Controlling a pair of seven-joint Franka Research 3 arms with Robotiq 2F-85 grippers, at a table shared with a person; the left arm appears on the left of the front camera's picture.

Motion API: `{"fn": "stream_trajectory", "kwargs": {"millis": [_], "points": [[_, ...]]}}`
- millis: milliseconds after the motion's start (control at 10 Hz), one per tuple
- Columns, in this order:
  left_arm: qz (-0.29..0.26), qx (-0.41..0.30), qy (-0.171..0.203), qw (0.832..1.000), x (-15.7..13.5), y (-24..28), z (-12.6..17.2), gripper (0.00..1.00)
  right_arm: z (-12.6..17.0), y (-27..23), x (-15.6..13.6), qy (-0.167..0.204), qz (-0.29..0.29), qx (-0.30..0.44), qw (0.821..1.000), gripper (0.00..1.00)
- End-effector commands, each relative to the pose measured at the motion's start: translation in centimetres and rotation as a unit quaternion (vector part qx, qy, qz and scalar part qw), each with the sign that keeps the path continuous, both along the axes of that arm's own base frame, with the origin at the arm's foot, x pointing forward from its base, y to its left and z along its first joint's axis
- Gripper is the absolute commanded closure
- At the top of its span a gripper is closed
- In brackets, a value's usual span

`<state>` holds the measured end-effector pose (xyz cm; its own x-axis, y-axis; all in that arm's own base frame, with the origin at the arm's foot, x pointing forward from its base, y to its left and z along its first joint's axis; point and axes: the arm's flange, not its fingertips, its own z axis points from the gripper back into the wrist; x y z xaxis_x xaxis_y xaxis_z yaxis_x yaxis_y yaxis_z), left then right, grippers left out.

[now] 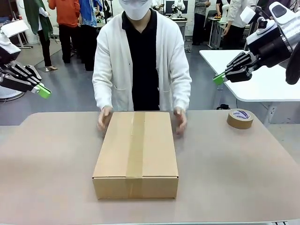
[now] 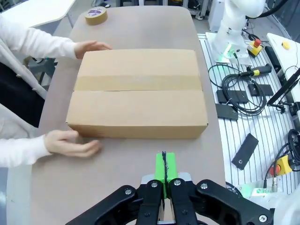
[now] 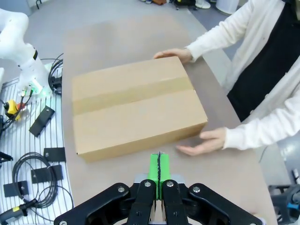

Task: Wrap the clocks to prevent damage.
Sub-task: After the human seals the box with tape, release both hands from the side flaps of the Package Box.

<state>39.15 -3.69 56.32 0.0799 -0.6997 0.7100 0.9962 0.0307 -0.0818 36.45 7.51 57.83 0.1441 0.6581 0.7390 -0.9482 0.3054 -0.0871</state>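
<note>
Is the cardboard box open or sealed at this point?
Sealed. The cardboard box has its top flaps down flat, with a strip of brown tape running along the centre seam. What is inside cannot be told.

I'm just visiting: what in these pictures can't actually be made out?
- Contents of the cardboard box: the flaps are taped shut in all three views, so no clocks or wrapping can be seen.
- Print on the tape roll: too small in the front view and left wrist view.
- Person's fingertips, front view: hidden behind the box's far corners.
- Left gripper and right gripper: arms cut off by the picture edges.
</note>
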Motion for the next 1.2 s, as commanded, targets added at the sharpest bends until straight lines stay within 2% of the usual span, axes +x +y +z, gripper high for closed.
{"fn": "stream_trajectory", "kwargs": {"millis": [0,1100], "points": [[0.003,0.005,-0.004,1.0,0.27,-0.02,0.24,1.0,-0.13,0.02,0.1,0.002,-0.008,-0.012,1.0,0.99],[0.0,0.0,-0.001,1.0,0.02,0.02,0.08,1.0,-0.13,0.02,0.1,0.002,-0.008,-0.012,1.0,0.99]]}}
